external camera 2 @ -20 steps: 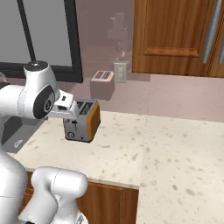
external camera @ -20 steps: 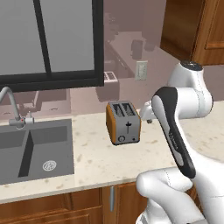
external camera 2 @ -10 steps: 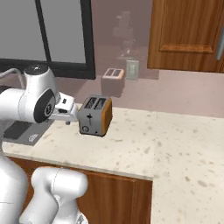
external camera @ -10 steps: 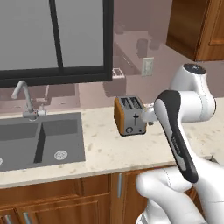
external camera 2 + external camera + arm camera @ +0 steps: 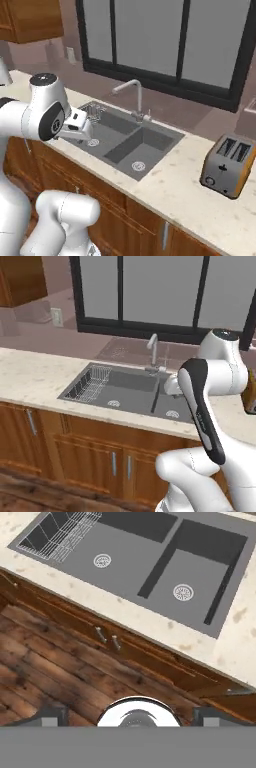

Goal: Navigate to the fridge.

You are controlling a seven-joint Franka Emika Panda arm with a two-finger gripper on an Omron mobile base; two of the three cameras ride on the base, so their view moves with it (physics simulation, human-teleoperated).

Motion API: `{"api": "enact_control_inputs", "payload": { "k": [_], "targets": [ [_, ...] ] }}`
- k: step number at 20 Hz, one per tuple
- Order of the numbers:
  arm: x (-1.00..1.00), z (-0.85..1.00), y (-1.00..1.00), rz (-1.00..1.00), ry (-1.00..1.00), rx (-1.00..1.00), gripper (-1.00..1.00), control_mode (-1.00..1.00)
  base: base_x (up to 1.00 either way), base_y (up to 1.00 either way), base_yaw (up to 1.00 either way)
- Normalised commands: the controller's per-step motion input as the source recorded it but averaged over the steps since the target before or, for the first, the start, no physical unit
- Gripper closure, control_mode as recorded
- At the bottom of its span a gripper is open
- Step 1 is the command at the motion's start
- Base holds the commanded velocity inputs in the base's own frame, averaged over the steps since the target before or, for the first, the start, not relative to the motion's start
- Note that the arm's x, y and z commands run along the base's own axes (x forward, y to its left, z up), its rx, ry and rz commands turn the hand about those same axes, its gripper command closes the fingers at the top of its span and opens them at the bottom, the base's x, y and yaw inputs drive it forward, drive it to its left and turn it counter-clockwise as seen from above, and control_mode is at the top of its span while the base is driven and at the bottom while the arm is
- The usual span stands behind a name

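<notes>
- Checking the gripper (image 5: 131, 714) first: state?
- Fingertips (image 5: 50, 714) set wide apart, nothing between them. Aimed down at the floorboards (image 5: 45, 662) and cabinet fronts (image 5: 75, 614) under the counter (image 5: 150, 628).
- Step in hand?
- Driving phase, judged unfinished: facing the sink (image 5: 150, 587) under the window (image 5: 150, 40) rather than the fridge. Whereabouts of the fridge: cannot tell from this position.
- Next move?
- Probably turning or driving the base along the counter run until tall grey doors come ahead. Keep the arm tucked clear of the counter edge.
- Containers?
- Double sink. Wire rack (image 5: 64, 532) seated at one end of the larger basin (image 5: 125, 547); rest of it bare down to the drain (image 5: 102, 560). Smaller basin (image 5: 200, 569) bare as well. Toaster (image 5: 227, 165) on the counter, well apart from the sink; slots apparently empty.
</notes>
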Motion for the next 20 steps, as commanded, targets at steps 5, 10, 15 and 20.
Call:
{"api": "enact_control_inputs", "payload": {
  "k": [5, 10, 15, 20],
  "targets": [
    [0.00, 0.00, 0.00, 0.00, 0.00, 0.00, -1.00, 1.00, 0.00, 0.49, 0.97],
    [0.00, 0.00, 0.00, 0.00, 0.00, 0.00, -1.00, 1.00, 0.00, 0.32, 1.00],
    [0.00, 0.00, 0.00, 0.00, 0.00, 0.00, -1.00, 1.00, 0.00, 0.29, 1.00],
    [0.00, 0.00, 0.00, 0.00, 0.00, 0.00, -1.00, 1.00, 0.00, 0.30, 1.00]
  ]
}}
